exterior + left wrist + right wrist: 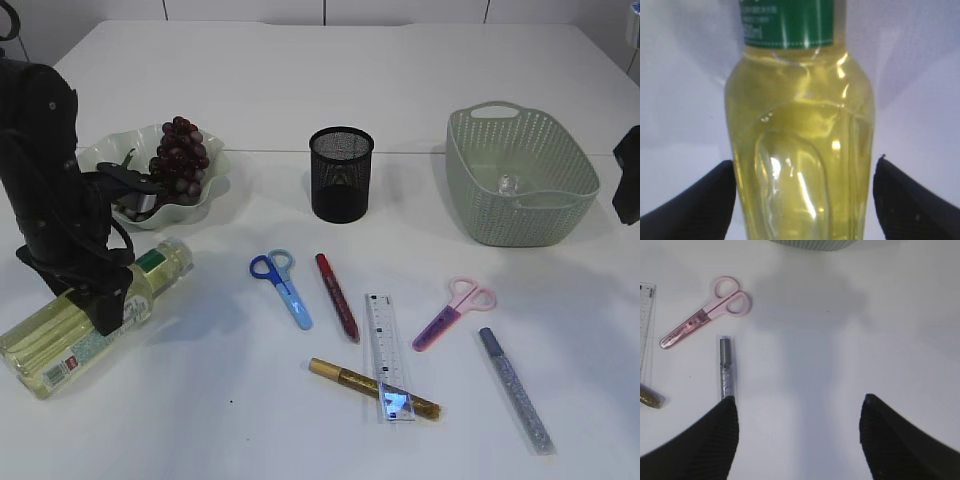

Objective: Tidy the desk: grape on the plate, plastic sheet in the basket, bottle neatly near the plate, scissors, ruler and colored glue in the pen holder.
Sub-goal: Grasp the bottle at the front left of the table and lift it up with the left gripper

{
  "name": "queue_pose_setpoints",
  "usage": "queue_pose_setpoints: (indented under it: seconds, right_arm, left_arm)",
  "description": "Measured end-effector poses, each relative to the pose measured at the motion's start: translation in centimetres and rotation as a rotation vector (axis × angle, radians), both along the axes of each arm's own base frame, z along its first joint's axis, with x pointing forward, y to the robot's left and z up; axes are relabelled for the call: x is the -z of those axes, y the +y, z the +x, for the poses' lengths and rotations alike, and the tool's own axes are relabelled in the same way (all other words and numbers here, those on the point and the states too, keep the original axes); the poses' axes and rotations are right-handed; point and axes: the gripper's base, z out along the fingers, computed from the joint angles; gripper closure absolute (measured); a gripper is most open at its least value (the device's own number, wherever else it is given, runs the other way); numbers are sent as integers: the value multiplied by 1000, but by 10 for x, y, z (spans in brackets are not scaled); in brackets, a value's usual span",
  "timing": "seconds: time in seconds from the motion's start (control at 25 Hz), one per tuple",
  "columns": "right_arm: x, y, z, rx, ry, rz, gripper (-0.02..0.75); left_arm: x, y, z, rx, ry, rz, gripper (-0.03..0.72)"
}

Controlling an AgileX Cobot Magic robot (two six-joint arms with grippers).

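The left gripper (802,200) stands spread wide, one finger (695,205) at each flank of the bottle (800,150), which fills the gap between them; the left wrist view shows the pads just beside the glass, and I cannot tell whether either one touches yet. From the gripper the bottle's long axis runs straight toward twelve o'clock in that view, green label band and neck ahead, fat body back under the wrist. In the exterior view the bottle (95,315) lies on its side on the table (300,90), base toward seven o'clock and neck toward one o'clock, pointing at the plate (215,185) that already carries the grapes (180,155). So the jaws straddle the bottle across its width, square to its length, which is the grip a lift and stand-up near the plate would want. The left arm is plainly the nearer one. The right gripper (800,440) is also spread and holds nothing, hanging over bare table with the silver glue pen (726,370) at its ten o'clock and the pink scissors (710,310) farther out the same way; the bottle is well apart from it.
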Motion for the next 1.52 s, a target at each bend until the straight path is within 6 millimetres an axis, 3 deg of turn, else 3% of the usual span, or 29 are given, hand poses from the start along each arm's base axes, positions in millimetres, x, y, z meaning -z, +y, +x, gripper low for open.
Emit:
queue_pose_setpoints:
  seconds: [0.24,0.44,0.64,1.0,1.16,1.32,1.52]
  right_arm:
    - [0,0,0,-1,-2,0,155]
    - [0,0,0,0,-1,2,155]
    - [0,0,0,0,-1,2,155]
    - [0,0,0,-2,-1,1,155]
    - [0,0,0,-2,-1,1,155]
    - [0,0,0,-2,-1,1,155]
    - [0,0,0,-2,-1,1,155]
  left_arm:
    - [1,0,1,0,-11,-3,82]
    - [18,-2,2,-6,35,0,83]
    - [22,-4,0,0,49,4,86]
    - [22,-3,-3,-6,92,9,250]
    - [20,-4,-6,-22,121,-4,251]
    - [8,-6,-7,-54,80,-23,251]
    - [-33,-7,-12,-81,-28,-90,251]
